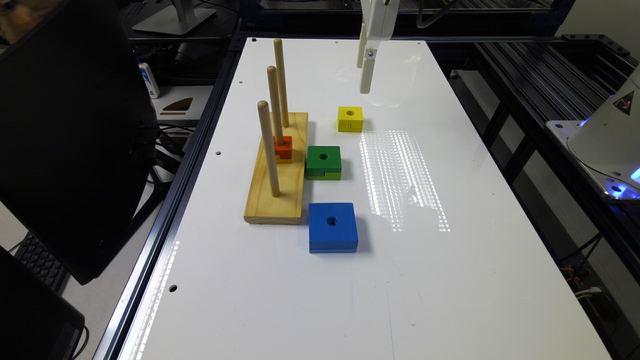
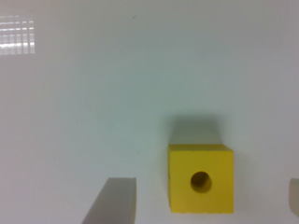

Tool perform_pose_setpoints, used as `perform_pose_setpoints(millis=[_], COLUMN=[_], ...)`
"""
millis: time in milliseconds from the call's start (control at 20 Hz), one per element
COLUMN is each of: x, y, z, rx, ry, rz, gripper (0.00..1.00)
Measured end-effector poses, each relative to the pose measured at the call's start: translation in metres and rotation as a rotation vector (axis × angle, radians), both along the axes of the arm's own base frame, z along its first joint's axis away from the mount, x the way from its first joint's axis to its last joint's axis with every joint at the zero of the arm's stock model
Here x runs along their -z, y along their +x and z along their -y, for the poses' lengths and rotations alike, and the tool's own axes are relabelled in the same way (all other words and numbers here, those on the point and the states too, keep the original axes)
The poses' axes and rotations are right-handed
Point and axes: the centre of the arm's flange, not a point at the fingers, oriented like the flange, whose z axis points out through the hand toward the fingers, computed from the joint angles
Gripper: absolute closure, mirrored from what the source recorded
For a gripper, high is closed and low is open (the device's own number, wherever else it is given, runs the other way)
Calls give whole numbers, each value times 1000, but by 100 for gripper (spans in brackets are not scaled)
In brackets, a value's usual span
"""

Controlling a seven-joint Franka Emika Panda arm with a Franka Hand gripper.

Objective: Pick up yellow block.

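The exterior view is bright and sharp over the glossy white tabletop (image 1: 300,300), with a grid of glare right of centre and dark, dim surroundings at the frame edges. Short soft shadows fall beside the blocks. The wrist view is softer and slightly blurred; glare sits in its upper left corner, and the yellow block (image 2: 201,179) casts a faint shadow.

Your hand (image 1: 365,75): one item, white, pointing straight down, fingers (image 2: 114,200) spread wide apart, gripping nothing, raised off the desk (image 1: 450,280).
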Motion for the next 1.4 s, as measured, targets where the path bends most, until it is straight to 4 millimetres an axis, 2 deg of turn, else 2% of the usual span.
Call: perform_pose_setpoints(millis=[350,750,1100,1400], x=[40,45,66,65], y=[2,4,4,10], z=[0,0,0,-2], rx=[-1,-2,-3,-8], ry=[3,4,5,4], rz=[-8,-12,-14,-4], gripper=[0,0,0,0])
